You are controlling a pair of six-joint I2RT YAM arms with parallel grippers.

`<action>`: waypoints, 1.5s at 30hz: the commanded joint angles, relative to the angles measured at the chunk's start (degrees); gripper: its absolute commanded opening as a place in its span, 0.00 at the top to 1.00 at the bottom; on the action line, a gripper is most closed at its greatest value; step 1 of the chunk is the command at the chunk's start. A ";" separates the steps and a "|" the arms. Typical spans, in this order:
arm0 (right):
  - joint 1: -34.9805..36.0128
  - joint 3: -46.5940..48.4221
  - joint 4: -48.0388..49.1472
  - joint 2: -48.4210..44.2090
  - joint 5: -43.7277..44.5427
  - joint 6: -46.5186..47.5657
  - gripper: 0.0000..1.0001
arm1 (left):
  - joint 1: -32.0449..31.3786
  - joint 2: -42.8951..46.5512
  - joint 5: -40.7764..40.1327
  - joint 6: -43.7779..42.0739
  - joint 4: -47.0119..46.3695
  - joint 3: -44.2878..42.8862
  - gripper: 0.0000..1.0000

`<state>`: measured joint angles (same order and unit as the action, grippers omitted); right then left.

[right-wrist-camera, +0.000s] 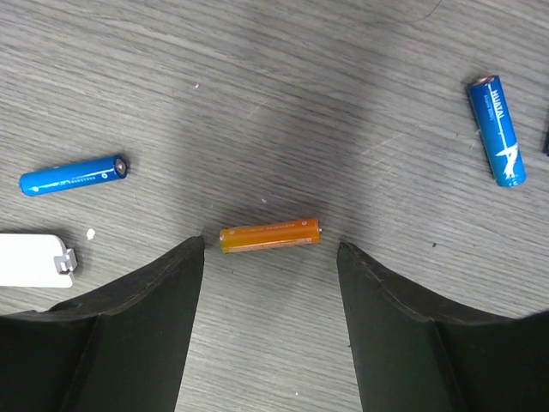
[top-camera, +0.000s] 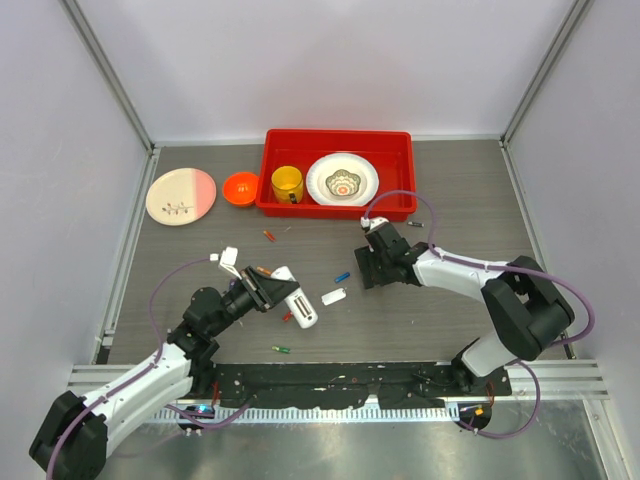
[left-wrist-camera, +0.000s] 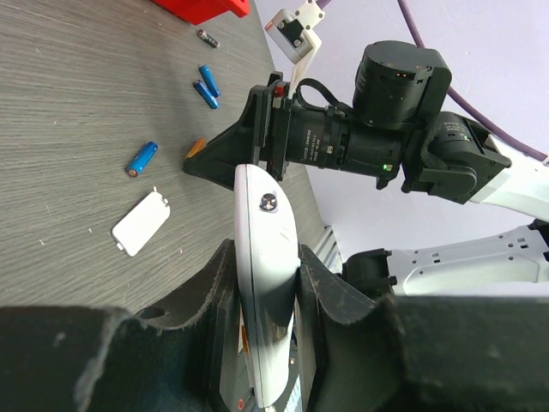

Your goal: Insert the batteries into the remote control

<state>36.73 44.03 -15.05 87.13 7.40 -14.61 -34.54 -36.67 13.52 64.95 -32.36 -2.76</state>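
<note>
Left jaws: clamped on the remote control, held on edge
Right jaws: parted, low over the surface, one orange battery lying between the tips, a small gap at each end
Back cover: flat on the surface, near a blue battery

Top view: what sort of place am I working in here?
Probably a robot test cell, not a home: blank white walls on metal framing box in the table, with props like a red tray.
</note>
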 commanded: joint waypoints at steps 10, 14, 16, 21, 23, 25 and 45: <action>-0.52 2.11 0.11 1.64 -0.89 1.08 0.37 | -0.26 0.54 0.02 -0.96 -3.41 1.62 1.00; -0.52 2.29 0.28 2.34 -0.89 1.16 0.37 | -0.26 0.45 -0.07 -0.96 -3.41 1.62 0.99; -0.52 2.55 0.11 2.60 -1.07 1.25 0.37 | -0.26 0.45 -0.07 -0.96 -3.50 1.80 1.00; -0.52 2.55 0.19 2.69 -1.51 1.25 0.42 | -0.26 0.37 -0.25 -0.88 -3.59 1.97 1.00; -0.52 2.64 0.02 2.69 -1.68 1.17 0.47 | -0.26 0.37 -0.33 -0.88 -3.59 1.97 1.00; -0.52 2.64 0.02 2.69 -2.12 0.90 0.51 | -0.26 0.37 -0.33 -0.88 -3.50 2.06 1.00; 5.28 -9.58 6.00 -10.94 14.13 -55.15 0.99 | -0.35 -0.42 -1.92 -1.31 -3.76 1.62 1.00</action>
<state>39.03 35.09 -11.20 77.12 15.38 -49.65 -34.61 -36.10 12.62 64.88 -32.53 -2.76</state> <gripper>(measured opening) 0.509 0.300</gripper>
